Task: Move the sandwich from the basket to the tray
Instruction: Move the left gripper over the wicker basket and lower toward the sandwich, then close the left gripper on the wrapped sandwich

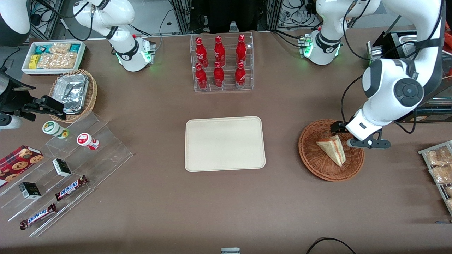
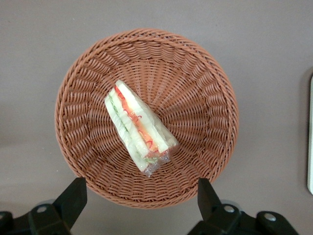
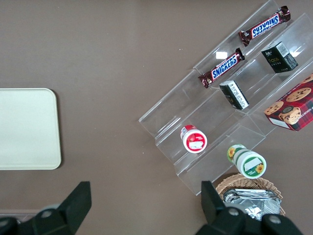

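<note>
The sandwich (image 1: pixel 332 150), a plastic-wrapped wedge with red and pale green filling, lies in the round reddish-brown basket (image 1: pixel 309 151) toward the working arm's end of the table. In the left wrist view the sandwich (image 2: pixel 139 127) lies near the middle of the basket (image 2: pixel 195 122). My left gripper (image 1: pixel 338 129) hovers above the basket's rim, open and empty, its fingers (image 2: pixel 73 196) spread wide, clear of the sandwich. The cream tray (image 1: pixel 225 143) lies bare at the table's middle, beside the basket; it also shows in the right wrist view (image 3: pixel 27 129).
A clear rack of red bottles (image 1: pixel 222 63) stands farther from the front camera than the tray. A stepped acrylic shelf with snack bars (image 1: pixel 70 169), a tan basket of foil containers (image 1: pixel 74 93) and a white snack bin (image 1: pixel 53 56) lie toward the parked arm's end. Packaged snacks (image 1: pixel 439 169) lie beside the basket.
</note>
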Motion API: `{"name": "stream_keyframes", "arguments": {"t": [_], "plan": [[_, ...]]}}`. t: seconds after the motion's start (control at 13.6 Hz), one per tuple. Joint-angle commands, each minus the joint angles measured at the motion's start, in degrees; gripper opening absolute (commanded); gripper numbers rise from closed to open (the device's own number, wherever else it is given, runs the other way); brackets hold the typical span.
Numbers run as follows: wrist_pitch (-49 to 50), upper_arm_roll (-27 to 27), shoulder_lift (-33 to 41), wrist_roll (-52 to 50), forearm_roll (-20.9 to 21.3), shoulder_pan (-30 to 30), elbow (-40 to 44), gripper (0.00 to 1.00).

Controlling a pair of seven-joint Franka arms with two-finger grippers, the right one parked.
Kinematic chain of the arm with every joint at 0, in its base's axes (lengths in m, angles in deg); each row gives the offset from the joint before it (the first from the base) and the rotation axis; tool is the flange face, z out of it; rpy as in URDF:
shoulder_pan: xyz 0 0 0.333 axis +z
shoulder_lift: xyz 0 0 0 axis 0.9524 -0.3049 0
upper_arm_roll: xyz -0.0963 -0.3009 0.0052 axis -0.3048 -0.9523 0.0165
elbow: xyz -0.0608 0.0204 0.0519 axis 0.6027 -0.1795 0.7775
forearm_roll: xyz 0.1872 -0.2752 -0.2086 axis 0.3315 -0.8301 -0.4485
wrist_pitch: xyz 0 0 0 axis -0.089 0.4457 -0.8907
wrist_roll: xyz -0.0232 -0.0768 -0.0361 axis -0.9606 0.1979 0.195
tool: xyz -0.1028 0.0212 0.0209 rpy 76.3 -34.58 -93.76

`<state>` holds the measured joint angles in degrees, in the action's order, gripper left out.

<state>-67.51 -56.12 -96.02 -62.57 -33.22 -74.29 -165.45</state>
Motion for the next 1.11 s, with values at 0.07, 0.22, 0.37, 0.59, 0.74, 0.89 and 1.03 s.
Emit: {"name": "stream_keyframes", "arguments": {"t": [0.07, 0.22, 0.37, 0.59, 0.74, 0.89, 1.03], "plan": [[-2.92, -0.02, -0.94, -4.18, 0.95, 0.28, -0.99, 1.00], [-5.03, -0.02, -0.86, -11.99, 0.95, 0.28, -2.48, 1.00], [-7.93, -0.02, -0.69, -18.77, 0.78, 0.28, -4.41, 1.00], [-12.07, 0.07, -0.68, -30.80, 0.08, 0.45, -6.53, 1.00], [-12.07, 0.07, -0.86, -35.75, 0.08, 0.37, -6.62, 1.00], [-11.90, 0.07, -1.47, -36.55, 0.08, 0.37, -6.70, 1.00], [-12.33, 0.07, -2.87, -36.64, 0.08, 0.37, -6.62, 1.00]]}}
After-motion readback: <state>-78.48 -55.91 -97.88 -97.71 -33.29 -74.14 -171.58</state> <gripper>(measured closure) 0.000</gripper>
